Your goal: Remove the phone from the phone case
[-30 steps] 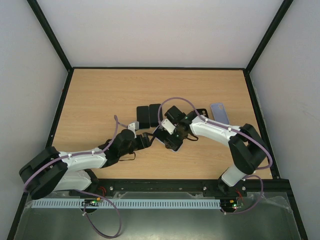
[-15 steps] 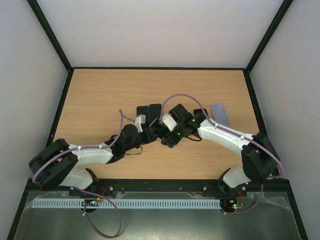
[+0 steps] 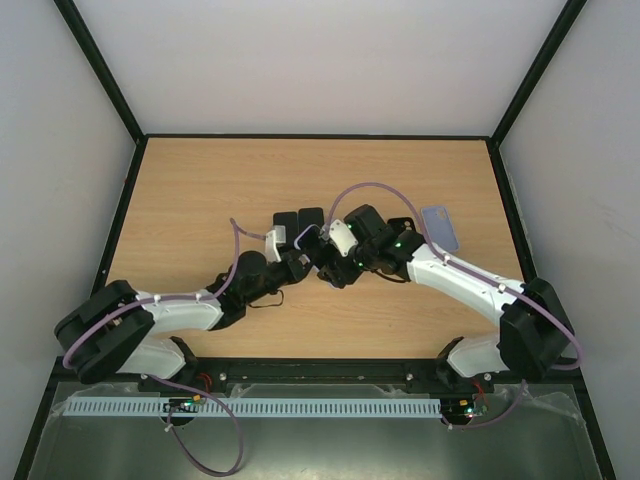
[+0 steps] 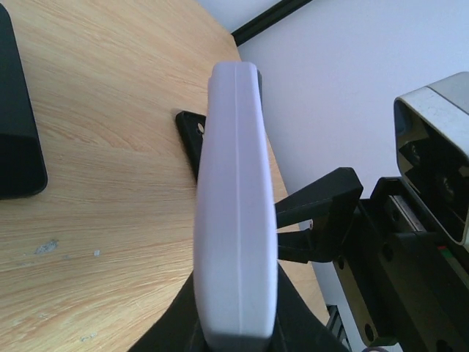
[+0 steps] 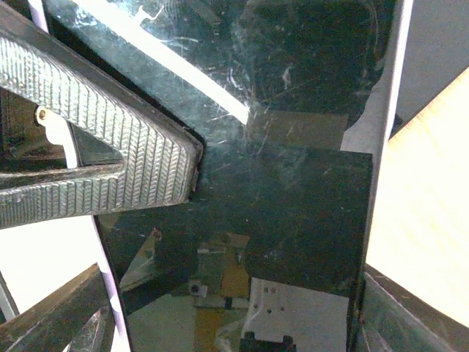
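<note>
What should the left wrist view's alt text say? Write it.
A lavender phone case stands edge-on, its base clamped in the left gripper, above a wooden table. The other arm's black finger sits at its right; a black phone lies at left.

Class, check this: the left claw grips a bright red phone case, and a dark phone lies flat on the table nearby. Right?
The colour is wrong: the left wrist view shows the phone case is pale lilac, not red. The left claw grips it, and a dark phone lies flat on the table nearby.
</note>
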Tool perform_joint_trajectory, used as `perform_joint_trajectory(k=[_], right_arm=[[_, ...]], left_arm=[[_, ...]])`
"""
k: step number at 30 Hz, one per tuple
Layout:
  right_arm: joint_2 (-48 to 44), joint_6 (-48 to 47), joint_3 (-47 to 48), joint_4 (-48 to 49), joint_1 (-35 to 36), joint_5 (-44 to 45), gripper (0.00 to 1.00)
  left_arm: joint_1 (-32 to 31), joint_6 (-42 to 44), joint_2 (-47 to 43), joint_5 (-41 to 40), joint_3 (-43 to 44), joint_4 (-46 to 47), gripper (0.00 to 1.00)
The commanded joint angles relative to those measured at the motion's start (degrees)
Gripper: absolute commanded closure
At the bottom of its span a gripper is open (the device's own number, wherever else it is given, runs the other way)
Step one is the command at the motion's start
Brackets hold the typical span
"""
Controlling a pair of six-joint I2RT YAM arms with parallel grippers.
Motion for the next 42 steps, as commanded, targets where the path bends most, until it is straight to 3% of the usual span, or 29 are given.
perform_joint_trajectory(k=[1, 3, 5, 10, 18, 22, 28, 33, 42], right_arm=[[-2.4, 0.06, 0.41, 3.7, -0.09, 0.04, 0.33], [-3.34, -0.43, 1.21, 2.7, -0.05, 0.74, 0.11], [-4.53, -0.74, 2.13, 1.6, -0.28, 1.27, 0.02], [-7.95, -1.52, 5.34, -1.8, -4.02, -6.67, 0.02], [-11.49, -9.84, 7.67, -8.74, -17.02, -31.16, 0.01], [-11.39, -11.99, 6.83, -10.68, -19.34, -37.25, 0.14], [-12.1, -21.09, 5.1, -18.09, -19.38, -42.43, 0.3], [-13.73, -20.87, 2.11, -18.44, -19.38, -45.63, 0.36], [-15.26, -26.32, -0.26, -22.43, -19.08, -49.36, 0.36]], left_arm=[[1.06, 2.62, -3.12, 2.52, -0.21, 5.05, 0.95], [2.97, 4.69, -6.22, 4.93, -0.2, 3.07, 0.97], [6.06, 7.24, -9.43, 8.82, 0.15, 0.26, 0.97], [14.0, 14.29, -15.17, 20.55, 0.96, -5.17, 0.97], [17.11, 9.24, -14.87, 45.71, -0.9, 14.74, 0.97], [17.21, 7.26, -14.88, 52.7, 0.97, 18.19, 0.97], [17.26, 7.36, -15.78, 53.63, 1.73, 18.6, 0.97], [17.95, 7.47, -16.58, 53.16, 1.86, 19.08, 0.97], [19.54, 9.16, -17.24, 51.9, 2.92, 16.48, 0.97]])
